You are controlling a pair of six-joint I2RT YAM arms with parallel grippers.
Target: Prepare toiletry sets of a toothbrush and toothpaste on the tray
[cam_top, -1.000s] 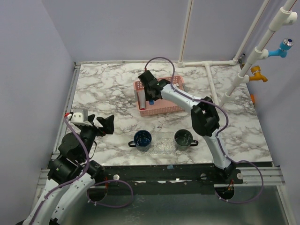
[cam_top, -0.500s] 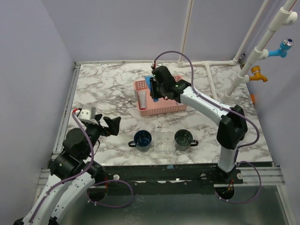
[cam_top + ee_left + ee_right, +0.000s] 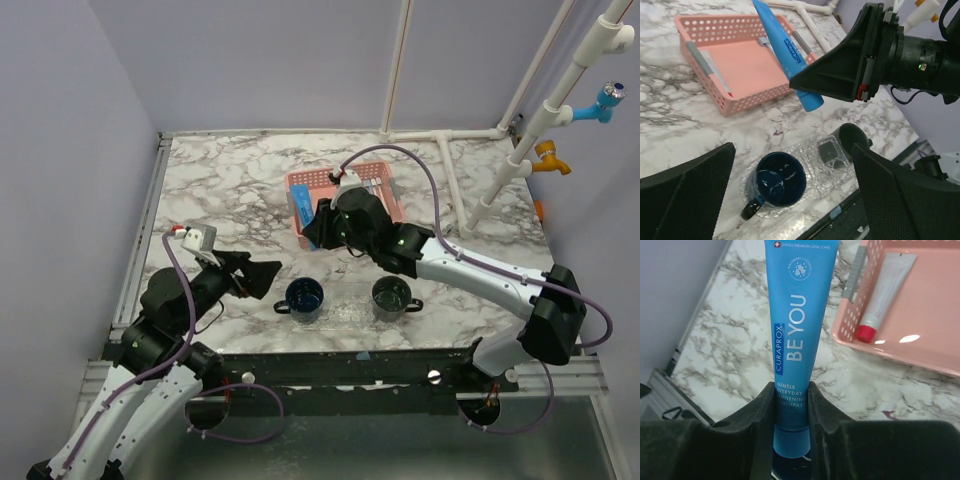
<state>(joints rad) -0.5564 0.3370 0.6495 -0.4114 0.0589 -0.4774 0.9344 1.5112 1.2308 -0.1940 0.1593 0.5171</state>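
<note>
I found the right gripper [image 3: 791, 405] pinching the blue tube [image 3: 792, 340] near its cap, at 12 o'clock of the navy mug [image 3: 304, 297], not yet over the tray [image 3: 348, 305]. The left gripper [image 3: 262, 272] stood spread and empty at 9 o'clock. Both mugs sat on the tray and the navy one looked empty. I judged no set complete, and could not make out the toothbrush

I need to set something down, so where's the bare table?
Bare marble lies left of the pink basket, and again at the right, past the white pipe. Crowded: between basket and navy mug, where the right tool holds the blue tube, with the open left tool alongside.
</note>
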